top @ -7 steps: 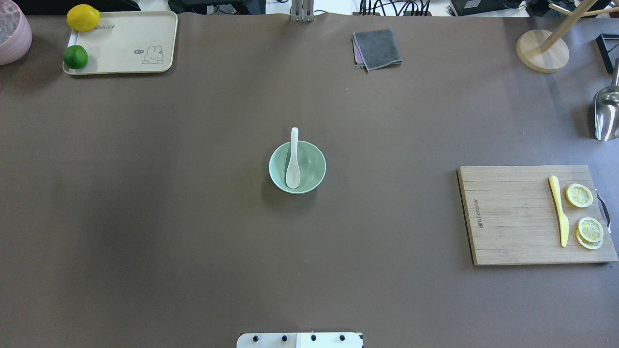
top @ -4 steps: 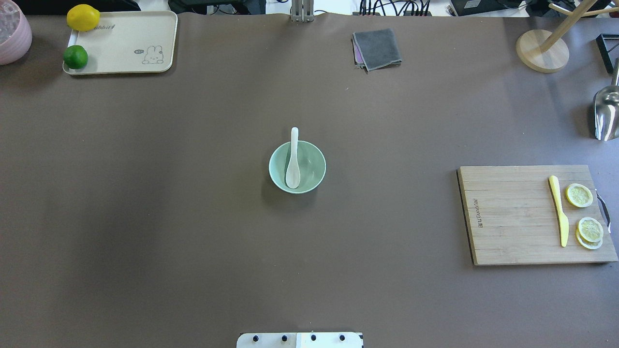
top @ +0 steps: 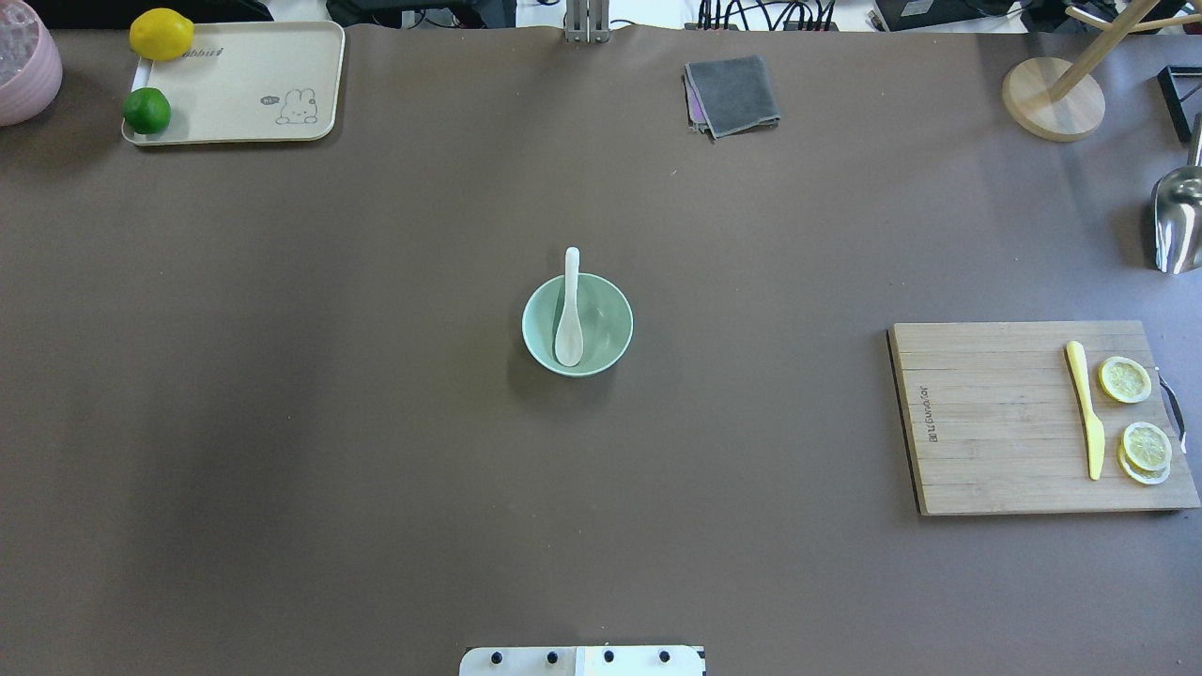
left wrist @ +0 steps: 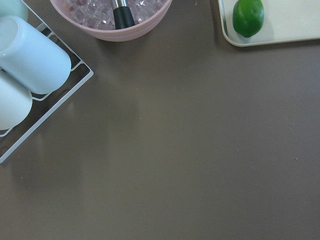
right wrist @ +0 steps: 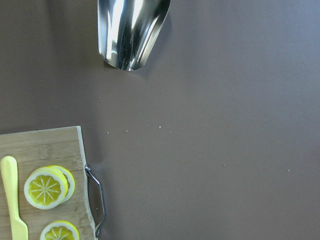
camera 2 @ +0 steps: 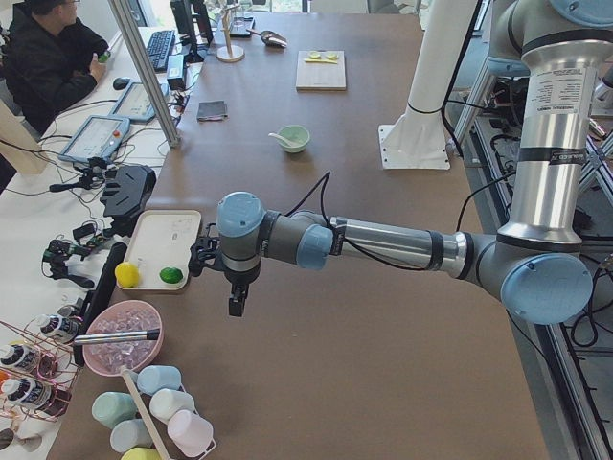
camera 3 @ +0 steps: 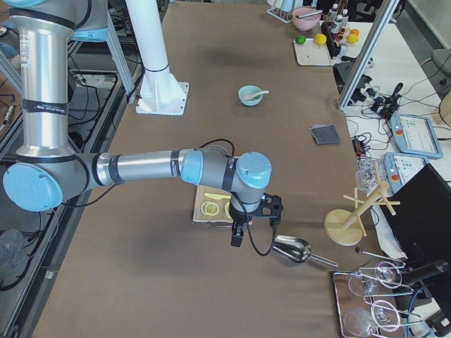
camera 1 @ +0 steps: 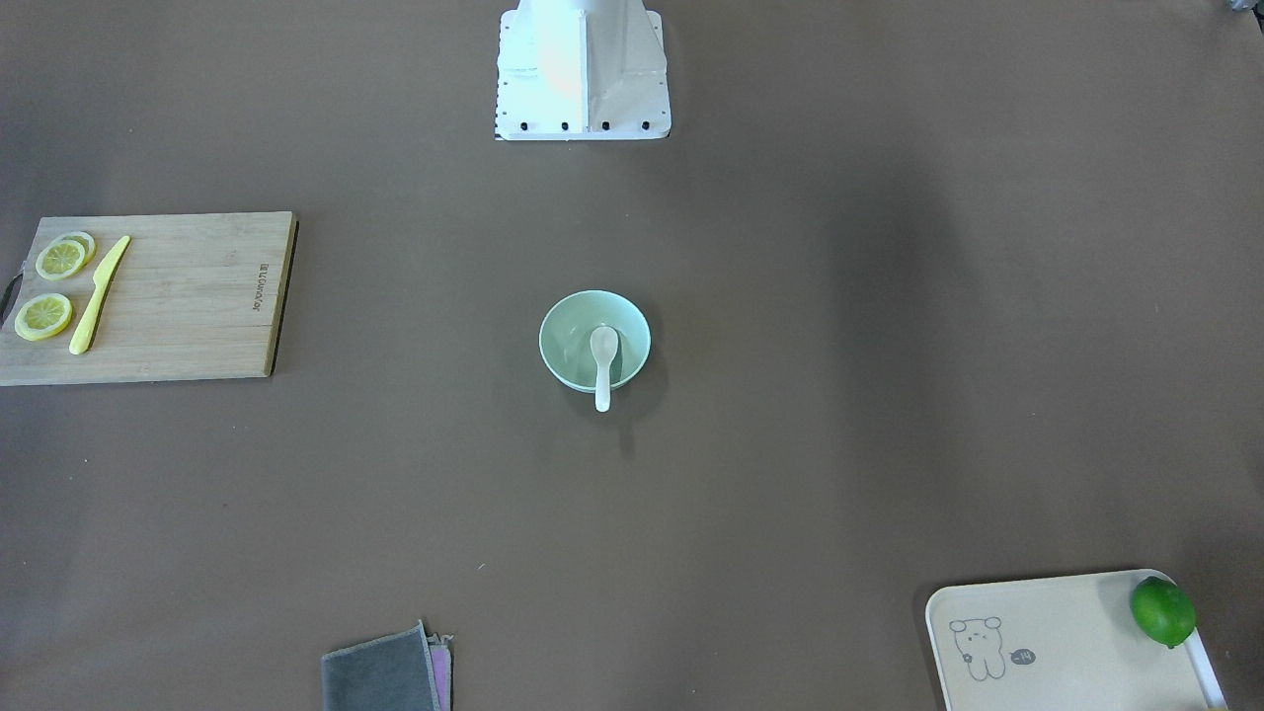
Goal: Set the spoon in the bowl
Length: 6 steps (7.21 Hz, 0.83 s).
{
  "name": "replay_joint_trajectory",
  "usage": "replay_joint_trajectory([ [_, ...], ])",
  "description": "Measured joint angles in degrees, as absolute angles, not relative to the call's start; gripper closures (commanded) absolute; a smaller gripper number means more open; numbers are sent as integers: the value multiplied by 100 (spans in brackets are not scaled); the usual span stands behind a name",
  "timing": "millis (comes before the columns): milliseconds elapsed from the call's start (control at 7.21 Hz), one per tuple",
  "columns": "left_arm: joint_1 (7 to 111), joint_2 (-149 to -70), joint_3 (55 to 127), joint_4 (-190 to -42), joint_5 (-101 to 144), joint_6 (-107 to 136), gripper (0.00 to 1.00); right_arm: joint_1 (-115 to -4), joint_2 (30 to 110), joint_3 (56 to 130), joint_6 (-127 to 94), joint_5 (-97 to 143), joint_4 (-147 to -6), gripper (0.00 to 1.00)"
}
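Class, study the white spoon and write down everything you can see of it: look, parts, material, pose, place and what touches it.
The spoon is a small, glossy white soup spoon, ceramic-looking, with a deep oval scoop and a short thick handle. It lies tilted in the pale green bowl in the middle of the table. The scoop is down inside, and the handle leans on the rim that is uppermost in the overhead view and sticks out past it. It touches only the bowl.
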<state>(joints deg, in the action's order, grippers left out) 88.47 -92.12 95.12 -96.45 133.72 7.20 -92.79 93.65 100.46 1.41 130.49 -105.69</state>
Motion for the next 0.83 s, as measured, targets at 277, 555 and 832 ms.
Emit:
replay_joint_trajectory([
  [277, 8842, -9219, 9516, -9642, 13366, 721, 2, -9275, 9355, 9885, 148, 13181, -10537, 0],
  [555, 8842, -9243, 9516, -9642, 13360, 721, 2, -9269, 9339, 9863, 149, 13206, -10528, 0],
  [832, 8842, -9260, 9518, -9647, 13365, 721, 2, -9265, 9314, 9862, 158, 13210, -10522, 0],
])
